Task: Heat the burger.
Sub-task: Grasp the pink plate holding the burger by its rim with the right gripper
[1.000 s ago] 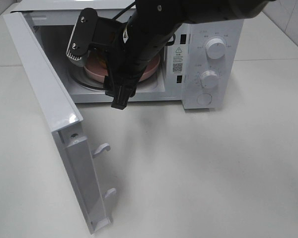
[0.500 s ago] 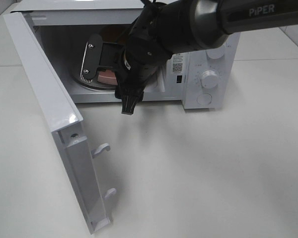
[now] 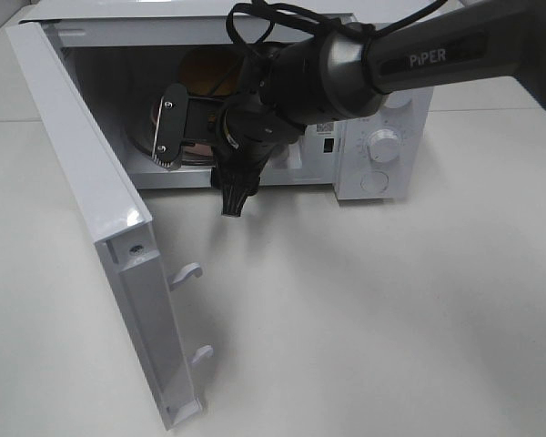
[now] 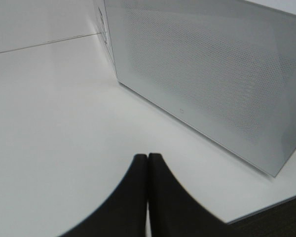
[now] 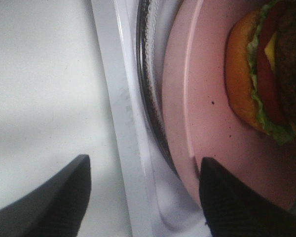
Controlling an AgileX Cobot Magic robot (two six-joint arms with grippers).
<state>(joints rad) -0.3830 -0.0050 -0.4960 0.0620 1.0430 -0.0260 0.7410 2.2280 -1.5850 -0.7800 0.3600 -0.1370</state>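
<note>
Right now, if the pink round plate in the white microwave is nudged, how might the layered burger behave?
The layered burger shows separate bun, tomato and patty, so it would probably shift apart. The pink round plate looks smooth, so sliding seems possible.

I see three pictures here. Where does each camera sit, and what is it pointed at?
Exterior high: mounted above, looking down at the table and the open microwave; the right arm reaches into it.
Left wrist: on the left arm, facing the outer side of the microwave door; the shut left gripper shows.
Right wrist: on the right arm, looking at the burger on the pink plate inside; the open right gripper shows.
Shared: high and right wrist views both show the burger; high and left wrist both show the door.
</note>
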